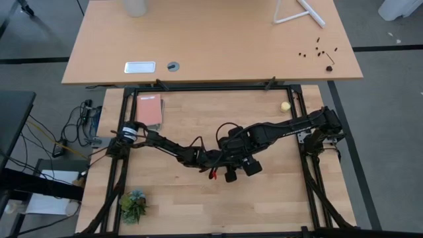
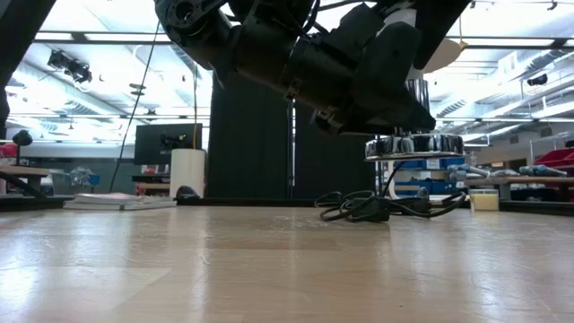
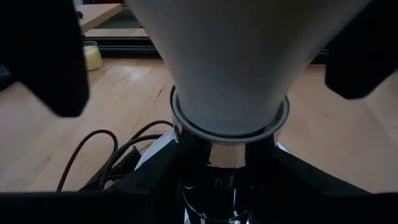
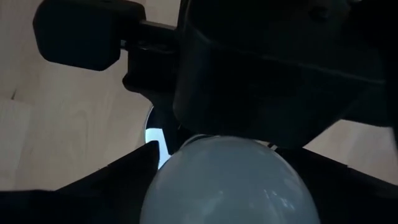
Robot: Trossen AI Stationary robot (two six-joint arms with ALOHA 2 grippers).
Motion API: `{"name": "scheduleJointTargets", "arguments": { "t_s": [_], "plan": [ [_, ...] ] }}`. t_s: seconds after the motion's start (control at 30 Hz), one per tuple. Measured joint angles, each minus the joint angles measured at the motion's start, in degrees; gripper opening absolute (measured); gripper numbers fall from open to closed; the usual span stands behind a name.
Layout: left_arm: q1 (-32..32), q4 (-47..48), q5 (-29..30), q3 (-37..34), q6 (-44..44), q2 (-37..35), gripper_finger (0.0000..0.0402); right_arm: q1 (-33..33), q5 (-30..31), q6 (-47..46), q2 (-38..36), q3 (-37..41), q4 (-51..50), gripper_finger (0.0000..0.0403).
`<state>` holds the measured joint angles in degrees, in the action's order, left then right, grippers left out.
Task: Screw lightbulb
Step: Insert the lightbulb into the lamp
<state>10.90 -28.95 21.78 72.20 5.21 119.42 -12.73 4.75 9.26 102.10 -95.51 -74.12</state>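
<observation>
Above the wooden table (image 1: pixel 198 198), left jaws clamp the socket (image 3: pixel 224 163); right jaws flank the lightbulb (image 3: pixel 230 62), grip unclear.

You've got a red notebook (image 1: pixel 150 110) lying flat on the surface (image 1: pixel 198 205), and that's your landmark. Well across from it, by the far rail, sits a small yellow candle in a glass. Toward the near edge from the notebook, there's a spiky green plant (image 1: pixel 134 205). Black cord (image 2: pixel 368 206) lies coiled mid-surface.
</observation>
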Motion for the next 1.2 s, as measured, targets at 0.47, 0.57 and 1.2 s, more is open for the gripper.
{"name": "scheduleJointTargets", "arguments": {
  "t_s": [0.47,0.57,1.2],
  "plan": [
    [0.0,-1.0,0.0,0.3,-0.3,-0.4,0.0193,0.5,0.3,-2.1,0.1,-3.0,-1.3,0.0258],
    [0.0,-1.0,0.9,0.3,-0.3,-0.4,0.0193,1.1,0.7,-6.1,0.1,-3.0,-1.7,0.0274],
    [0.0,-0.9,7.1,0.1,0.3,-0.3,0.0193,4.2,4.4,-24.6,-0.1,-3.0,-2.0,0.029]
  ]
}}
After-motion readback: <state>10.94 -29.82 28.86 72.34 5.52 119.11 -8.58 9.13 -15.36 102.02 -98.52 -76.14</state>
